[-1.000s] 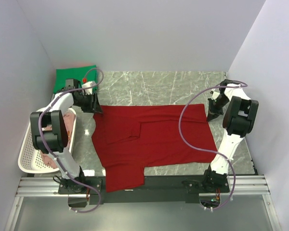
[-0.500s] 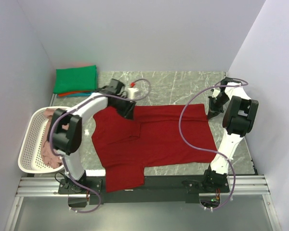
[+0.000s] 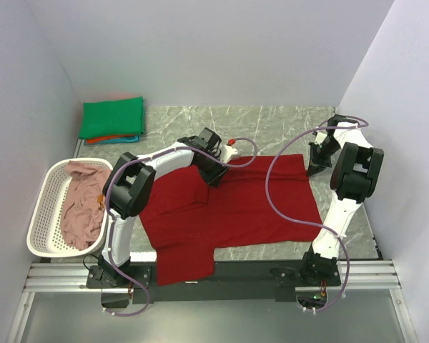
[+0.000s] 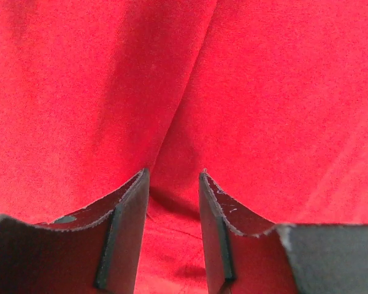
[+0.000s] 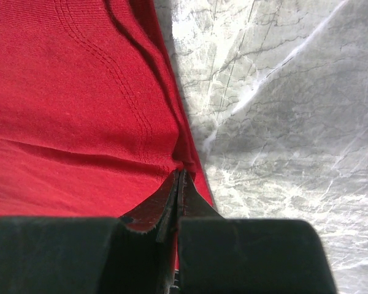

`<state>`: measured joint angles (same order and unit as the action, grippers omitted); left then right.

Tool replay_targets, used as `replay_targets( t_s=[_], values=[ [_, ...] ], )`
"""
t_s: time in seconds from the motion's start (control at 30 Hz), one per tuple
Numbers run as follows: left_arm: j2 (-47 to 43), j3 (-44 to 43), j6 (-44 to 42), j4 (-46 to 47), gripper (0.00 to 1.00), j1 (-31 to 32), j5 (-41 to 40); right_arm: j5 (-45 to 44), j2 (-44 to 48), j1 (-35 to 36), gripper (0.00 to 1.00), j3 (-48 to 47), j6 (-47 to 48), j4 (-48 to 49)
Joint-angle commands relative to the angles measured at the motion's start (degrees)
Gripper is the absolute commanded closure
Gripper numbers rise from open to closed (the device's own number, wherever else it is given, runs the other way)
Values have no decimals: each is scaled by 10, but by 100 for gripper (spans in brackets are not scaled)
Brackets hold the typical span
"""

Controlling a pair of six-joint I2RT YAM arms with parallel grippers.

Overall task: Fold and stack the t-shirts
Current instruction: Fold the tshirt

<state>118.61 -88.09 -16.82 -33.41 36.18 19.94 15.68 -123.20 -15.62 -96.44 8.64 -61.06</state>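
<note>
Flat across the middle of the marble table (image 3: 272, 128) lies the dark red t-shirt (image 3: 257, 207), spread wide, with its near left part reaching over the table's front edge onto the black rail. Its left side is doubled inward, so a folded flap sits on top of the body of the shirt.

The left arm (image 3: 164, 158) stretches over to the shirt's far edge, close to the centre. Its wrist view is filled with red cloth. The left fingers (image 4: 126, 226) stand apart, released, low over the cloth. A soft crease runs toward the gap between them, and the cloth seen in that gap lies loose, with neither pad pressing on it.

The right arm (image 3: 354, 171) bends back to the shirt's far right corner. There the right fingers (image 5: 162, 208) are clenched together on the very edge of the dark red t-shirt, just beside its stitched hem, with bare marble to the right of the cloth.

At the far left corner of the table sits a folded green t-shirt (image 3: 114, 118), and the edges of an orange-red t-shirt (image 3: 99, 139) and a teal t-shirt (image 3: 131, 136) show under it. A white basket (image 3: 39, 229) stands at the left side of the table, well apart from the red shirt, and a dusty pink t-shirt (image 3: 82, 207) lies crumpled in it.
</note>
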Motion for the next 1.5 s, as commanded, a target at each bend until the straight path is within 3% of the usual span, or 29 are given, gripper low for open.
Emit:
replay_targets(
  t_s=[0.0, 0.8, 1.1, 1.3, 1.47],
  values=[
    [0, -20, -19, 29, 56, 3, -34, 3, 0, 2, 100, -10, 8, 2],
    [7, -7, -28, 70, 62, 5, -73, 15, -9, 3, 100, -7, 6, 0],
    [-11, 1, -44, 52, 82, 5, -46, 13, -8, 3, 100, -7, 6, -1],
    [-17, 2, -45, 41, 65, 5, -21, 15, -8, 3, 100, -7, 5, -1],
    [0, -5, -44, 35, 65, 5, -19, 15, -7, 3, 100, -5, 5, 0]
  ],
)
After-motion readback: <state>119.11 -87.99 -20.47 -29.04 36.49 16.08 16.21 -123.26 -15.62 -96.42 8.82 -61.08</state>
